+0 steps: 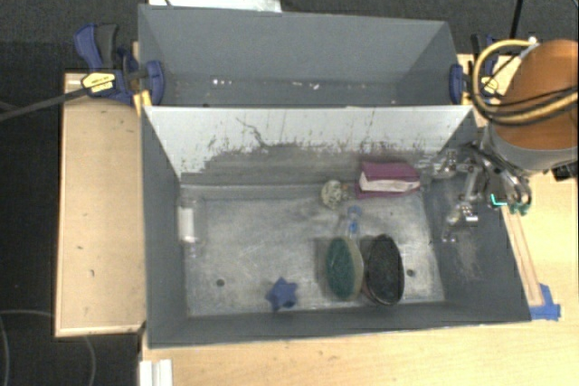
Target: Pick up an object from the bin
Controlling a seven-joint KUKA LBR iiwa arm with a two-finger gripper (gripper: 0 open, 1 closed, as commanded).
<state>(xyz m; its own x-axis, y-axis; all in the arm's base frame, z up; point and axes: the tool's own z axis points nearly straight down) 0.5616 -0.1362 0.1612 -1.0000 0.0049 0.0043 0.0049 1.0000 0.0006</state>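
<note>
Camera view: nothing picked yet, as far as this shows. The gripper (455, 226) is at the right side of the bin (298, 136), over the right sloping wall and the edge of the floor. No object is visible in it. Judged stage: early, with the approach not yet committed to any object. The whole grasp and lift are left to do.

Candidates nearest the gripper:
- purple box (390, 176), lying flat at the far right of the floor, just left of the gripper
- black oval pad (383, 269), near right, touching or almost touching the green oval pad (341, 268) on its left

Farther off:
- small pale ball (333, 192) just left of the box
- small blue bit (352, 217) between the ball and the pads
- blue star-shaped piece (283, 292) at the near edge, centre-left
- clear little tube (187, 224) alone at the far left

The gripper is not directly over any of these, so the target can't be named.

Hard to make out:
- Whether the gripper is open or closed can't be told, because its tip blends into the grey wall and the metal parts above it.
- The height of the tip above the bin floor is unclear.
- The orange wrist cover (547, 95) and cables are cut off at the right.
- The blue bit and the ball are too small to identify.
</note>
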